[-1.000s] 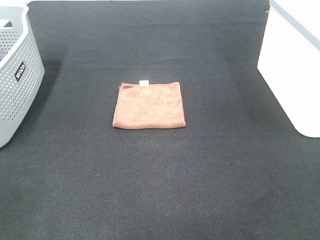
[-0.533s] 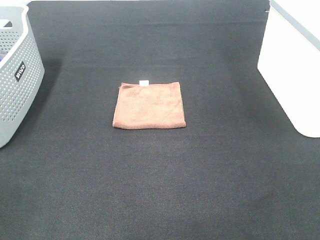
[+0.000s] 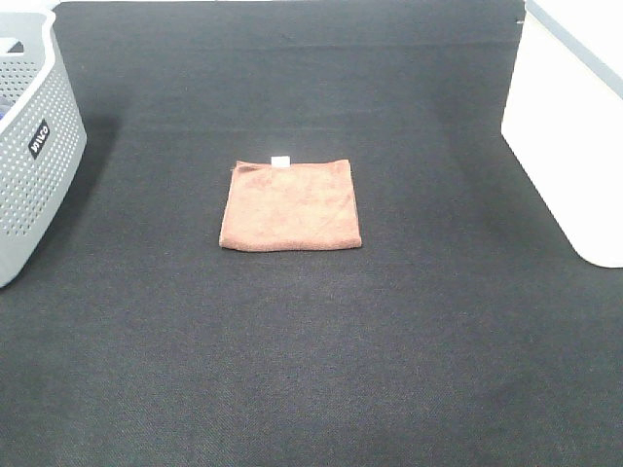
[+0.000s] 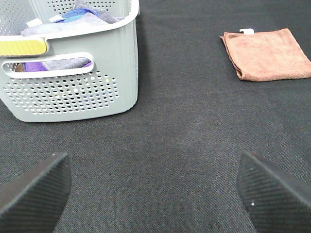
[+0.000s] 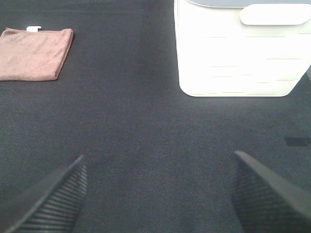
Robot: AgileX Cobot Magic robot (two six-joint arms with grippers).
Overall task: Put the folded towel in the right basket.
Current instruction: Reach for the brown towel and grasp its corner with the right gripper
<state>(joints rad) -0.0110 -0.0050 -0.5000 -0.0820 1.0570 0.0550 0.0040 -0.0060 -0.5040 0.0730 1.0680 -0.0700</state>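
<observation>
At the far left edge of the high view, the grey basket (image 3: 29, 146) is sitting on the dark surface (image 3: 292, 370). Its holed wall is carrying a small black label (image 3: 38, 138). My left wrist camera is showing the same basket (image 4: 73, 82) holding a heap of blue, purple and grey clothes (image 4: 77, 14).

My left end effector (image 4: 155, 194) is hanging released above the bare surface. Its two black fingers (image 4: 34, 189) are standing wide apart with nothing between them. The basket is lying ahead of one finger and the towel (image 4: 267, 53) farther off ahead of the other.

In the middle of the high view, slightly above centre, the towel (image 3: 290, 205) is lying flat on the surface, folded to a square. Its small white tag (image 3: 280, 161) is poking out at its upper edge. It is sitting well apart from both baskets, and neither end effector is touching it.

My right end effector (image 5: 158, 194) is also hanging released, with its ribbed fingers (image 5: 53, 199) spread wide over the bare surface.

At the right edge of the high view, from the upper corner down past mid-height, the white basket (image 3: 569, 136) is standing upright on the surface. In my right wrist camera, its smooth wall (image 5: 238, 53) is showing faint rectangular lines.
</observation>
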